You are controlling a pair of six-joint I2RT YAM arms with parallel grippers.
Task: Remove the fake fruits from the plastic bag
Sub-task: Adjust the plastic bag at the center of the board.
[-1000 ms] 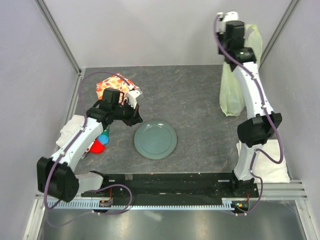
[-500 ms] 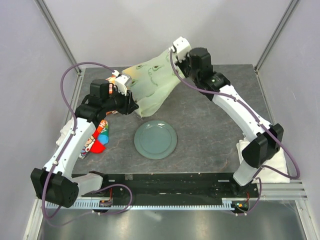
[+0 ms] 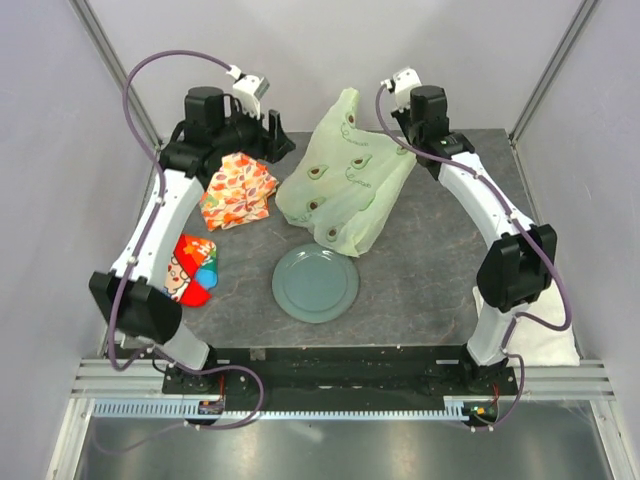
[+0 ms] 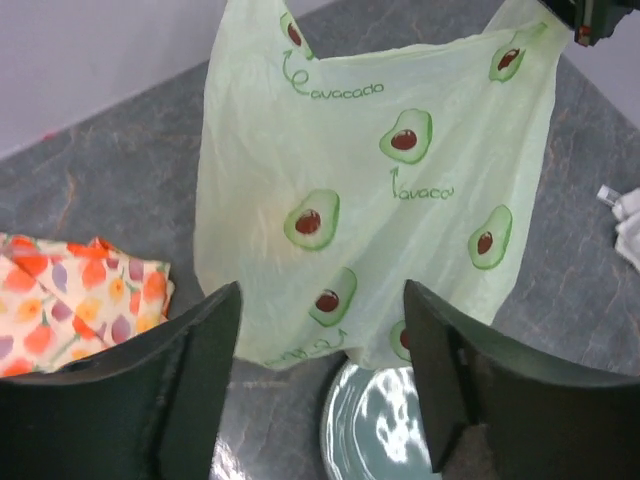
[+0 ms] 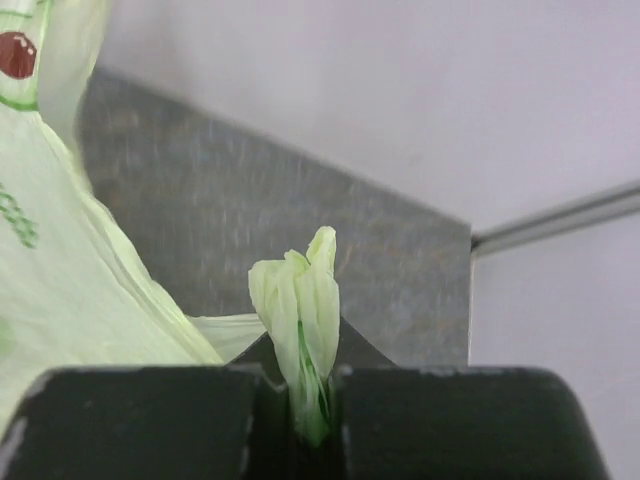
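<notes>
The plastic bag (image 3: pixel 345 180), pale green with avocado prints, hangs by one bunched handle from my right gripper (image 3: pixel 408 143). Its lower edge droops over the far rim of the plate. In the right wrist view, that gripper (image 5: pixel 312 385) is shut on a twisted tuft of the bag (image 5: pixel 300 295). My left gripper (image 3: pixel 278 138) is raised at the back left, open, apart from the bag and holding nothing. In the left wrist view, the bag (image 4: pixel 370 180) fills the space beyond the open left gripper (image 4: pixel 322 300). The fake fruits are hidden from view.
A grey-green plate (image 3: pixel 315 283) sits mid-table and also shows under the left fingers (image 4: pixel 385 430). An orange patterned cloth (image 3: pixel 238 190) lies below the left gripper. A red-and-blue cartoon cloth lies at the left. White towels (image 3: pixel 548 345) sit by the right arm's base.
My left gripper has let go of the bag, opened, and pulled up and back. The bag now hangs from the right gripper alone, farther right.
</notes>
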